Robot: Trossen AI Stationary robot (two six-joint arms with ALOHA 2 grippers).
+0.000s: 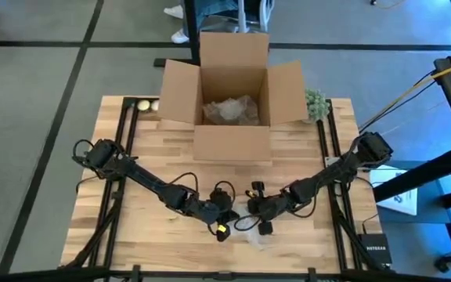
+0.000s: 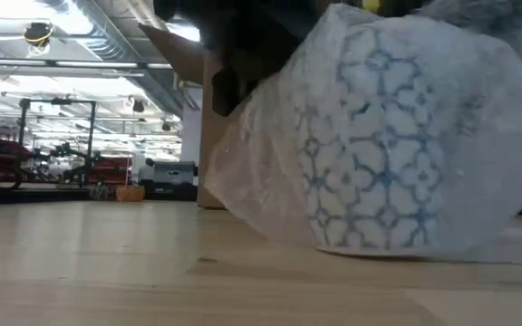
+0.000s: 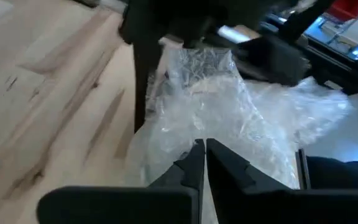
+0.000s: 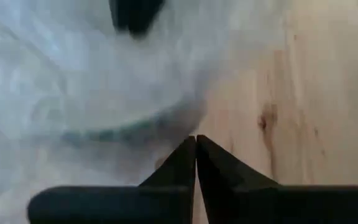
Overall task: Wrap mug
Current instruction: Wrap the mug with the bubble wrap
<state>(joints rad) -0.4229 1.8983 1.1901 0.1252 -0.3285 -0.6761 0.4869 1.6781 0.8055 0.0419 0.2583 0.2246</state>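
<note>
The wooden desk (image 1: 131,149) is carrying an open cardboard box (image 1: 232,98) at twelve o'clock, and a plastic-wrapped mug (image 2: 383,136) is sitting near six o'clock.

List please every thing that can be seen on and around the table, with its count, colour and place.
mug: one, white with a blue pattern, near the front edge of the table, under the wrap
bubble wrap: one clear sheet, draped over the mug
cardboard box: one, brown, flaps open, at the back middle of the table, with crumpled clear wrap inside
small round objects: two, pale, at the back left of the table beside the box
green plant-like object: one, right of the box
table: one, light wood
left gripper: one, dark, fingers shut at the edge of the bubble wrap
right gripper: one, dark, fingers shut beside the wrapped mug
</note>
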